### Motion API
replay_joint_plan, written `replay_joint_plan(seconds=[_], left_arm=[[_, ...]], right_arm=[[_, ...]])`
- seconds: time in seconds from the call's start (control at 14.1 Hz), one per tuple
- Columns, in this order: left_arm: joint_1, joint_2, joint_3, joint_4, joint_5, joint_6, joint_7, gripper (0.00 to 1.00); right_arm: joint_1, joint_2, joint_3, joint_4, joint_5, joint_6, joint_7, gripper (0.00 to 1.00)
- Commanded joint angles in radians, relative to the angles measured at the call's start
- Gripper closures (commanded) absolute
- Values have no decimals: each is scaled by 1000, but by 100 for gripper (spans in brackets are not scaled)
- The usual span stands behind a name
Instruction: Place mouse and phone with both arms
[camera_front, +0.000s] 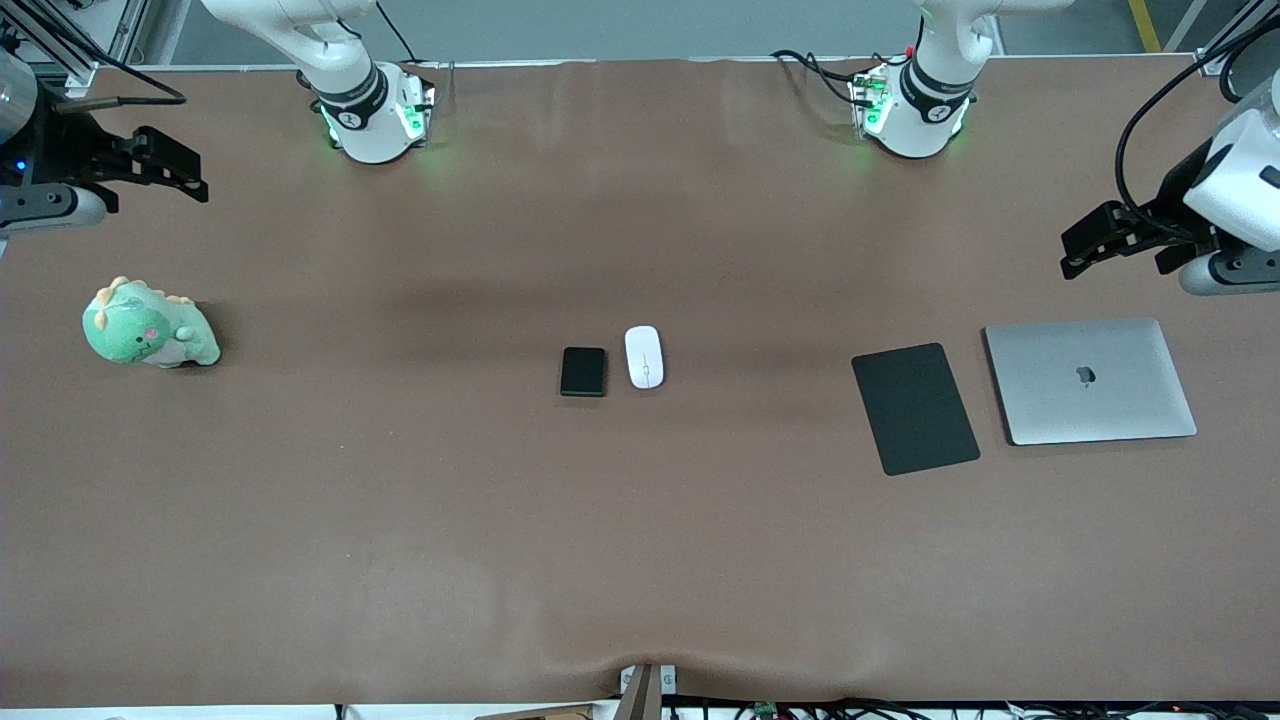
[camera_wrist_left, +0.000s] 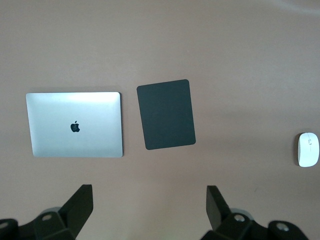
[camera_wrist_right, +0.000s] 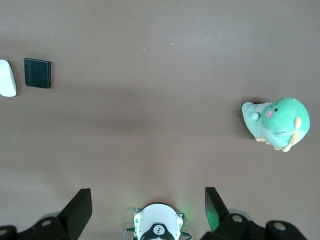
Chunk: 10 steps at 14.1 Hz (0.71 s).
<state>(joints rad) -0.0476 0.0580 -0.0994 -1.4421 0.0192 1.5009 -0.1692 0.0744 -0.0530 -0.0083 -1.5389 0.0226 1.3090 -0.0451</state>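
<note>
Two arms wait at the table's ends, each gripper raised with fingers spread wide and holding nothing. Right gripper hangs over the table near a green plush dinosaur. At mid-table lie the phone, a matte black slab with rounded corners, and just beside it, not touching, the mouse, a glossy white oval with a thin grey centre line. Toward the left arm's end lie a black mouse pad and a closed silver laptop. Left gripper hangs above the laptop's end.

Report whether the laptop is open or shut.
Shut: the silver laptop lies flat beside the mouse pad, lid down, logo up.
</note>
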Motion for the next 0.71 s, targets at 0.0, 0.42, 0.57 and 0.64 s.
replay_joint_plan(seconds=[0.0, 0.42, 0.57, 0.64], left_arm=[[-8, 8, -2, 28, 10, -21, -13, 0], [-31, 85, -66, 28, 7, -19, -29, 0], [-83, 130, -72, 28, 8, -15, -50, 0], [-109, 153, -72, 28, 8, -10, -76, 0]], right_arm=[[-19, 24, -4, 17, 40, -10, -2, 0], [-51, 39, -5, 14, 42, -11, -4, 0], [-50, 39, -4, 16, 40, -10, -6, 0], [-50, 41, -4, 16, 40, -10, -6, 0]])
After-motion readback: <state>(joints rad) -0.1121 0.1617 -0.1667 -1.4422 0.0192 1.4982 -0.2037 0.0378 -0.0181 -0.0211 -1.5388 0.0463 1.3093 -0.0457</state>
